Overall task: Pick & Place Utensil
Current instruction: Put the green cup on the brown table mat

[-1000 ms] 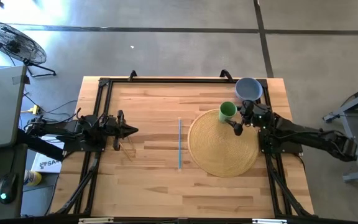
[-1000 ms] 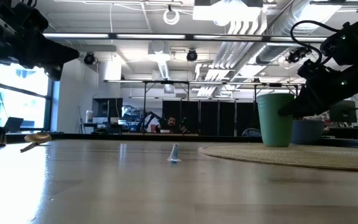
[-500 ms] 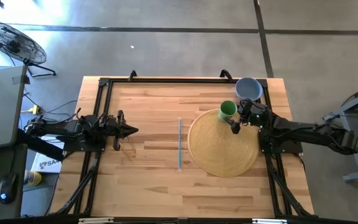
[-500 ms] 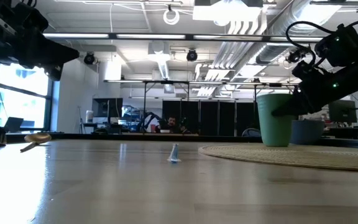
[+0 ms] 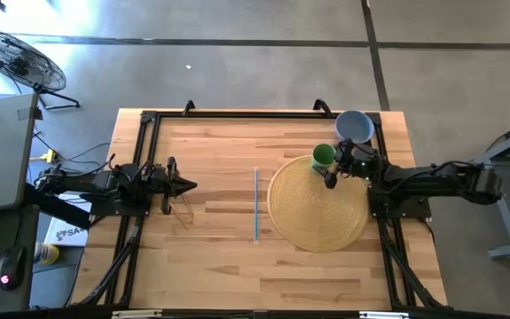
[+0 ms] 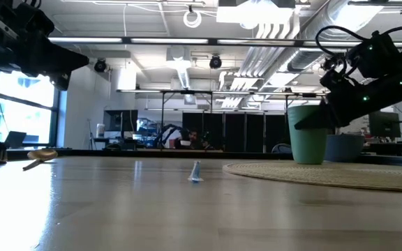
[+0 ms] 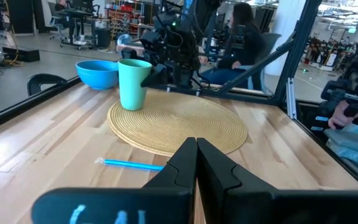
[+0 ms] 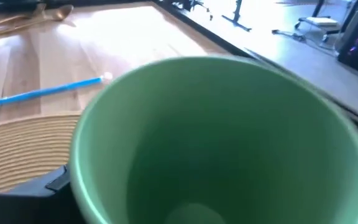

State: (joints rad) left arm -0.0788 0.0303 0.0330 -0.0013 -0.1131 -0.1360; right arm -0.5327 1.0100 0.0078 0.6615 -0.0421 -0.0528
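Note:
A thin blue utensil [image 5: 256, 204] lies flat on the wooden table, left of a round woven mat [image 5: 319, 213]; the left wrist view shows the blue utensil [image 7: 132, 165] too. A green cup [image 5: 323, 156] stands upright on the mat's far part. My right gripper [image 5: 333, 168] is open at the cup, looking down into the cup's mouth [image 8: 222, 143]; one finger [image 8: 39, 186] shows outside the wall, the other is hidden. My left gripper [image 5: 189, 185] hovers shut over the table's left part, far from the utensil. My right gripper comes at the green cup's upper wall [image 6: 306, 124] from the table's right, roughly level. I cannot tell whether its fingers touch the cup. The cup stands upright on the mat.
A blue bowl [image 5: 354, 127] sits at the table's far right corner, beside the cup. Wooden utensils [image 5: 184, 213] lie near my left gripper; a wooden spoon [image 6: 40, 155] shows in the low view. People [image 7: 241, 31] sit beyond the table. Bare wood lies around the blue utensil.
My right gripper has moved toward the table's left edge, closing in on the green cup, which has stayed in place on the mat.

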